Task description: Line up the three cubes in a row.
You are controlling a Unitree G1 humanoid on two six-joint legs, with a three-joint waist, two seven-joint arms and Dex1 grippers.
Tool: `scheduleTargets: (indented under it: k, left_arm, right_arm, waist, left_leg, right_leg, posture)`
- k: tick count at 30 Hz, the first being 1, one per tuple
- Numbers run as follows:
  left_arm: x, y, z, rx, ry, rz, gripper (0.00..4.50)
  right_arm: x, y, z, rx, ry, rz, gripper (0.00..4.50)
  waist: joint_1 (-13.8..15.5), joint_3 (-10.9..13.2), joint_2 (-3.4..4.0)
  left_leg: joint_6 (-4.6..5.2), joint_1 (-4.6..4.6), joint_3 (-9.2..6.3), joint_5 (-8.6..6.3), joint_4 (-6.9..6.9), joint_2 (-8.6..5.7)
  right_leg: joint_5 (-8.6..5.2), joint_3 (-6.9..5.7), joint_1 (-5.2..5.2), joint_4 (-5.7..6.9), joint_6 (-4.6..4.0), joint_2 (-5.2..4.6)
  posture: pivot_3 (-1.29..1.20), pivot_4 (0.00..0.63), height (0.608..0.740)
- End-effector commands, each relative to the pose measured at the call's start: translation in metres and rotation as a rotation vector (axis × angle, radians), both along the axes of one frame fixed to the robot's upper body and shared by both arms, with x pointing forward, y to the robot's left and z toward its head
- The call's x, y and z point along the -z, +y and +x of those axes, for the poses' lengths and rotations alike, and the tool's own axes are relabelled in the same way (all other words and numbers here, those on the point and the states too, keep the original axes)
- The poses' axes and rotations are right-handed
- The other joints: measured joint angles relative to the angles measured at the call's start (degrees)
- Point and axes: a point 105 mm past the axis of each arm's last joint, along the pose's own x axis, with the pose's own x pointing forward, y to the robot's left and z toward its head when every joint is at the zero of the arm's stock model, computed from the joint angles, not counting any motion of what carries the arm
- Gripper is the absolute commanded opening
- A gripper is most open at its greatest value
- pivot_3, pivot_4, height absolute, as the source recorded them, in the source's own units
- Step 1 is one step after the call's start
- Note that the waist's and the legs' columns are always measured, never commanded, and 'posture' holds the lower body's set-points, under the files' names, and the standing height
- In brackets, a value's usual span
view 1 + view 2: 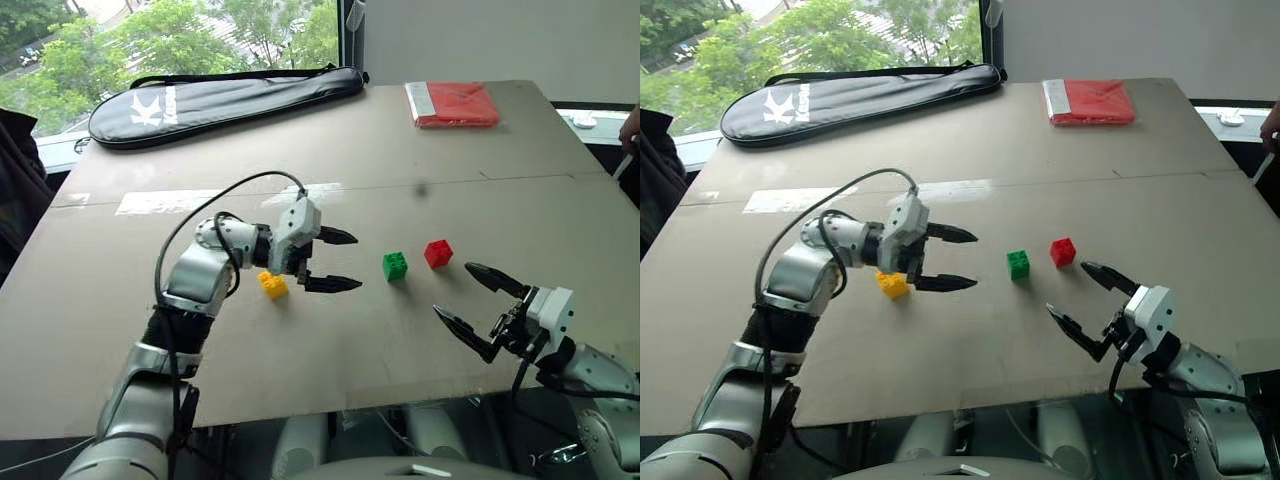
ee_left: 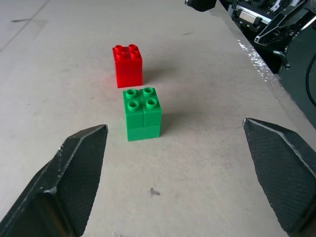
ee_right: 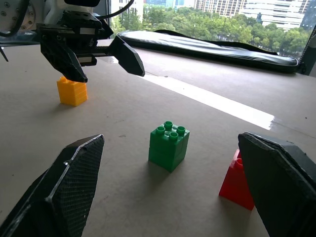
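Brown board tabletop [image 1: 400, 340] by a window carries the three cubes near its middle. Seen from the head camera, the green cube [image 1: 395, 265] sits with the red cube [image 1: 438, 253] just beside it at about two o'clock, apart, and the yellow cube [image 1: 272, 285] well off at about eight o'clock. All three rest on the board, running in a loose, gently slanted row with uneven gaps; evening the spacing looks like what is left. The left gripper [image 1: 332, 260] hangs beside the yellow cube, jaws wide apart, holding nothing. The right gripper [image 1: 478, 300] waits at five o'clock from the red cube, jaws also spread and empty. A dark racket bag [image 1: 225, 100] and a flat red packet [image 1: 452, 103] lie at the far edge.
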Motion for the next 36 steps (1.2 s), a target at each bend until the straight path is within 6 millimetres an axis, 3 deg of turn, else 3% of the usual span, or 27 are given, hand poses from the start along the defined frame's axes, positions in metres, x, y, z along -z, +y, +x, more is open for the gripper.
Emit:
scheduleTargets:
  k: [1, 3, 6, 9, 18, 27, 30, 33, 34, 36]
  left_arm:
    - [-0.015, 0.029, -0.014, -0.112, -0.087, -0.013, 4.48]
    - [-0.014, 0.039, -0.019, -0.164, -0.079, -0.017, 4.48]
    - [0.002, 0.090, -0.034, -0.400, -0.056, 0.013, 4.48]
    - [0.018, 0.106, -0.043, -0.506, -0.057, 0.044, 4.48]
    - [0.052, 0.098, -0.035, -0.547, -0.030, -0.009, 4.48]
    - [0.068, 0.089, -0.001, -0.441, -0.009, -0.003, 4.48]
    - [0.069, 0.085, 0.001, -0.378, -0.002, 0.005, 3.70]
    - [0.071, 0.085, 0.001, -0.349, -0.007, 0.021, 2.15]
    - [0.071, 0.085, 0.002, -0.337, -0.013, 0.030, 1.43]
    - [0.071, 0.083, 0.000, -0.295, -0.010, 0.048, 1.38]
  right_arm:
    - [-0.008, 0.008, -0.005, -0.089, -0.003, 0.019, 4.50]
    - [-0.008, 0.010, -0.007, -0.122, 0.009, 0.026, 4.50]
    - [-0.007, 0.016, -0.010, -0.217, 0.043, 0.025, 4.50]
    - [-0.006, 0.020, -0.010, -0.261, 0.058, 0.028, 4.50]
    - [-0.008, 0.028, -0.009, -0.332, 0.063, 0.033, 4.50]
    - [-0.009, 0.024, -0.014, -0.340, 0.072, 0.014, 4.50]
    - [-0.011, 0.021, -0.015, -0.323, 0.058, 0.013, 4.50]
    - [-0.011, 0.021, -0.016, -0.313, 0.055, 0.013, 4.50]
    - [-0.011, 0.020, -0.017, -0.310, 0.056, 0.014, 4.50]
    - [-0.009, 0.020, -0.019, -0.304, 0.058, 0.014, 4.50]
  waist:
    - [-0.2, 0.0, 0.02]
    - [0.3, 0.0, 0.05]
    - [0.1, 0.1, 0.08]
    - [0.2, 0.1, 0.07]
    - [1.6, 0.1, 0.07]
    - [1.6, 0.1, 0.08]
    - [1.4, 0.1, 0.08]
    - [1.3, 0.1, 0.08]
    - [1.3, 0.1, 0.08]
    - [1.4, 0.1, 0.08]
  left_leg:
    - [0.00, -0.01, -0.03, 0.00, -0.01, 0.01]
    - [0.00, 0.00, -0.07, 0.00, -0.05, 0.03]
    - [0.00, -0.02, -0.05, 0.00, -0.03, 0.07]
    - [0.00, 0.02, -0.04, 0.00, -0.04, 0.11]
    - [-0.01, 0.05, 0.07, 0.00, 0.02, 0.02]
    - [-0.01, 0.05, 0.08, 0.00, 0.03, -0.07]
    - [-0.01, 0.03, 0.10, 0.00, 0.03, -0.07]
    - [-0.01, 0.03, 0.12, 0.00, 0.02, -0.06]
    - [-0.01, 0.03, 0.11, 0.00, 0.02, -0.05]
    - [-0.01, 0.03, 0.10, 0.00, 0.02, -0.05]
  right_leg:
    - [0.00, 0.00, -0.02, 0.00, 0.00, 0.01]
    - [-0.01, -0.03, -0.02, 0.00, 0.00, -0.01]
    - [-0.01, -0.06, -0.01, -0.05, 0.00, -0.05]
    - [0.00, 0.03, -0.01, -0.04, 0.00, -0.08]
    - [-0.01, -0.13, 0.14, -0.06, 0.00, -0.11]
    - [0.01, -0.15, 0.14, -0.05, -0.01, -0.04]
    - [0.01, -0.15, 0.13, -0.05, 0.00, -0.05]
    - [0.00, -0.13, 0.12, -0.06, 0.00, -0.05]
    - [0.00, -0.13, 0.12, -0.06, 0.00, -0.05]
    - [0.00, -0.14, 0.12, -0.06, 0.00, -0.05]
  posture:
    - [0.00, 0.150, 0.701]
    - [0.00, 0.150, 0.701]
    - [0.00, 0.150, 0.701]
    - [0.00, 0.150, 0.701]
    - [0.00, 0.150, 0.701]
    - [0.00, 0.150, 0.701]
    - [0.00, 0.150, 0.701]
    - [0.00, 0.150, 0.701]
    - [0.00, 0.150, 0.701]
    - [0.00, 0.150, 0.701]
